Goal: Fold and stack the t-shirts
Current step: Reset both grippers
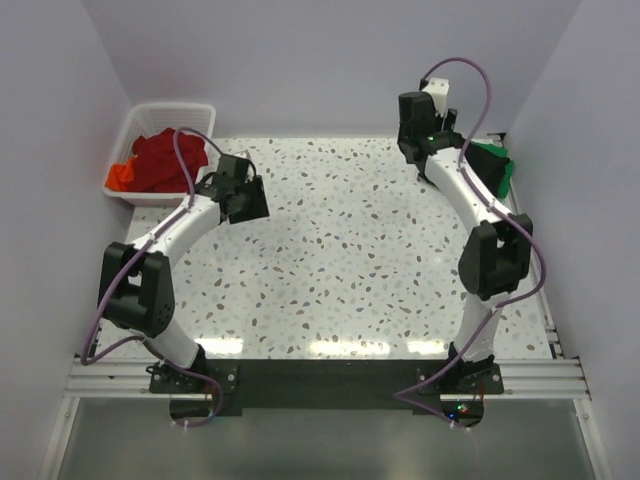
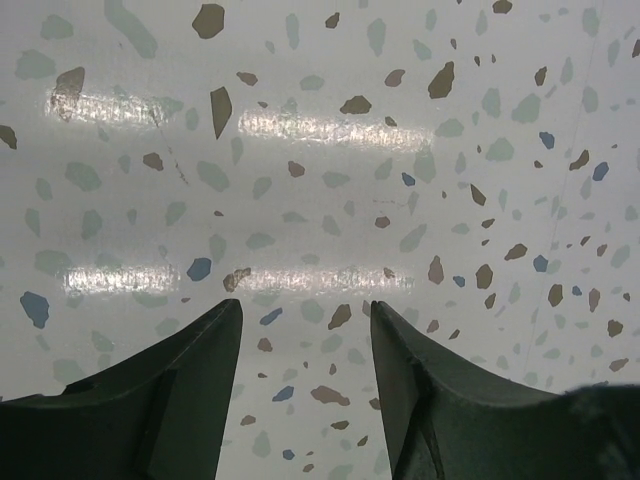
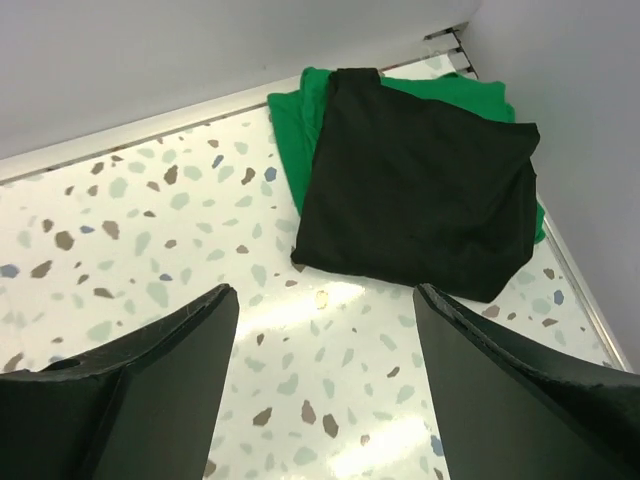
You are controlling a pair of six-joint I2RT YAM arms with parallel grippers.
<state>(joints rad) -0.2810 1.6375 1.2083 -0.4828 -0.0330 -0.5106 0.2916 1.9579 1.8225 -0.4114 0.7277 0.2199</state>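
A folded black t-shirt (image 3: 420, 195) lies on top of a folded green t-shirt (image 3: 292, 115) in the far right corner of the table; the green one also shows in the top view (image 1: 494, 165). A dark red t-shirt (image 1: 168, 158) and an orange t-shirt (image 1: 121, 176) lie crumpled in the white basket (image 1: 176, 110) at the far left. My right gripper (image 3: 325, 300) is open and empty, above the table just in front of the black shirt. My left gripper (image 2: 305, 315) is open and empty over bare table, right of the basket (image 1: 243, 195).
The speckled table (image 1: 350, 250) is walled at the back and on both sides. A metal rail (image 1: 552, 330) runs along its right edge. The arm bases stand at the near edge.
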